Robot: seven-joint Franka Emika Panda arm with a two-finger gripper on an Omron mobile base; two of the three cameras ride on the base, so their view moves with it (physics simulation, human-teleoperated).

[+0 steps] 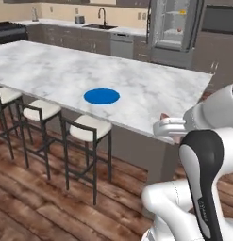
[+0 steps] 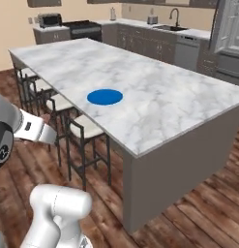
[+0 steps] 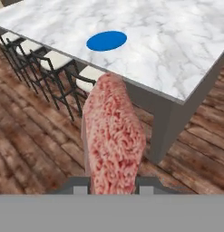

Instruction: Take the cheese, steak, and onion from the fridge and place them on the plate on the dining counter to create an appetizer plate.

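Pinched between the claw (image 3: 114,188) tips is the steak (image 3: 114,140), a flat slab of pinkish-brown meat with a coarse, mottled, grainy surface and a paler rim. It stands on edge and rises straight up from the two small dark tips at the bottom of the hand view, with its rounded top end pointing toward the near edge of the desk (image 3: 177,50). The jaws are pressed against the slab's two narrow side edges.

Beyond the steak lies the large white marble desk with grey veins, a broad smooth slab on a plain grey base. On it, well apart from the steak and set back a little from the stool-side edge, rests the plate (image 3: 106,41), a flat round bright blue disc with a matte, even surface; nothing lies on it. In the hand view the plate sits above and slightly left of the steak's top.

Along the desk's long side stand dark-framed stools (image 1: 89,129) with pale cushioned seats and thin metal legs, on a floor of reddish-brown wooden planks (image 3: 36,145).

In the left base view the tall grey steel fridge (image 1: 177,28) stands at the far wall with its door open, showing pale shelves and a small yellow-orange item on one of them, too small to identify.
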